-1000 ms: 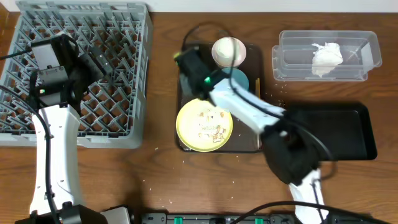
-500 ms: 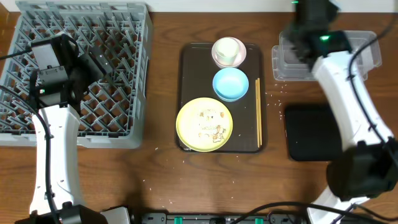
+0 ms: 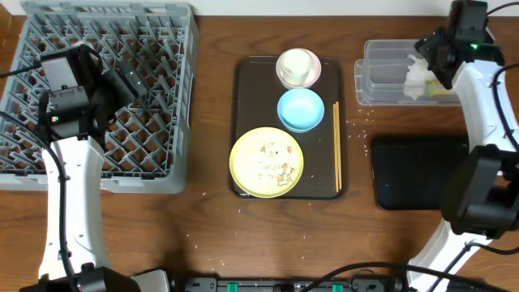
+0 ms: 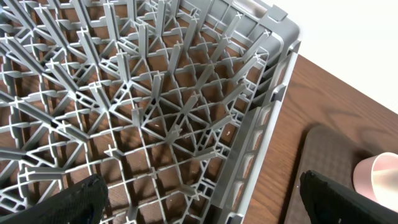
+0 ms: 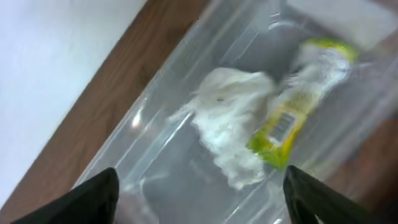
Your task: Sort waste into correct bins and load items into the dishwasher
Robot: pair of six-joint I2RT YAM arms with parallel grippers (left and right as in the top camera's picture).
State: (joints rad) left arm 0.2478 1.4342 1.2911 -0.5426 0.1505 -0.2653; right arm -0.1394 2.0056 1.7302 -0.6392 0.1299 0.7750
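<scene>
My right gripper point(image 5: 199, 208) point(image 3: 435, 55) hangs open over the clear tub point(image 5: 155, 155) point(image 3: 381, 85) at the back right. Inside the tub, a crumpled white tissue point(image 5: 227, 127) point(image 3: 418, 77) lies with a green-and-yellow snack wrapper point(image 5: 292, 115) beside it, clear of the fingers. My left gripper point(image 4: 205, 208) point(image 3: 128, 85) is open and empty above the grey dish rack point(image 4: 155, 106) point(image 3: 105, 162). On the brown serving tray point(image 3: 243, 97) sit a white cup point(image 3: 298, 67) point(image 4: 379, 175), a light blue bowl point(image 3: 301, 109), a yellow plate point(image 3: 267, 162) with rice scraps, and chopsticks point(image 3: 336, 146).
A glossy black tray point(image 3: 418, 172) lies on the wooden table in front of the tub, partly under my right arm. Small crumbs dot the wood point(image 3: 361, 122) between the brown tray and the tub. The table's back edge runs just behind the tub.
My right arm swung from the brown tray's back left corner over to the clear tub and its jaws opened; the wrapper now lies in the tub. The left arm stayed put.
</scene>
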